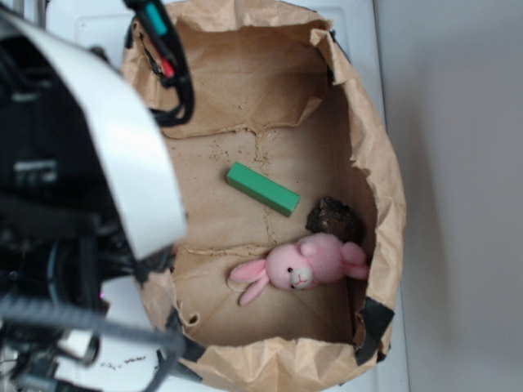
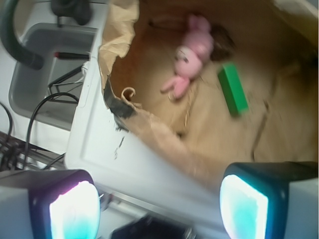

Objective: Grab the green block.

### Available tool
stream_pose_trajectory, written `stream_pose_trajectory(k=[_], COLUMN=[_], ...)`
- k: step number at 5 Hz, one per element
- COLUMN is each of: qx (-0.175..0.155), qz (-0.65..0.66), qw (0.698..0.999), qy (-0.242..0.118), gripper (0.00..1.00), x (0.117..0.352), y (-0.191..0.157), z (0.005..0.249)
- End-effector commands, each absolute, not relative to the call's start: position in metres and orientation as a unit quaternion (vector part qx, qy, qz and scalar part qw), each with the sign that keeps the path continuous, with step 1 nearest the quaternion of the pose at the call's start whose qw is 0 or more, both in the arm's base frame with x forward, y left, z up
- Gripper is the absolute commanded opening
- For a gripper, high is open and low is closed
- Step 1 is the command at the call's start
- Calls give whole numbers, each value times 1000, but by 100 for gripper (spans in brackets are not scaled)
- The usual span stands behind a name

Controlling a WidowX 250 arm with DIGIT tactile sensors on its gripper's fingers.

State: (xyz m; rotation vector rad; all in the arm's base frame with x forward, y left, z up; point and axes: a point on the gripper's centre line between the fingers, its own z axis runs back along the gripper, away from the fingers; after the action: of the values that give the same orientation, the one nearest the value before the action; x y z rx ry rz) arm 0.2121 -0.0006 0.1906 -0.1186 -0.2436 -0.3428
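Barely begun | green block point(image 1: 262, 189) lies flat on brown paper bag point(image 1: 380, 163) floor, near pink plush bunny point(image 1: 306, 263), untouched | gripper point(image 2: 158, 201) outside bag rim, jaws wide apart, empty | left: reach in, descend, close on block

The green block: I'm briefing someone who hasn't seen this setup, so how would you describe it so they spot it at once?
Look inside the brown paper bag lying open on the white surface. On its floor lie three things: a pink plush bunny, a dark lump, and the green block. The block is the only flat-sided, bright green bar, lying apart from the other two.
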Motion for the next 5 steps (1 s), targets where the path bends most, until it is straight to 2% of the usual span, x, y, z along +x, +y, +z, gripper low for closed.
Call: stream_pose_trajectory(k=[1, 2, 5], qx=[-23, -25, -25], qz=[-156, -138, -138], qw=[983, 988, 988], qy=[-96, -71, -71], gripper=[100, 100, 100], x=[241, 243, 243], y=[19, 18, 18], z=[179, 178, 178])
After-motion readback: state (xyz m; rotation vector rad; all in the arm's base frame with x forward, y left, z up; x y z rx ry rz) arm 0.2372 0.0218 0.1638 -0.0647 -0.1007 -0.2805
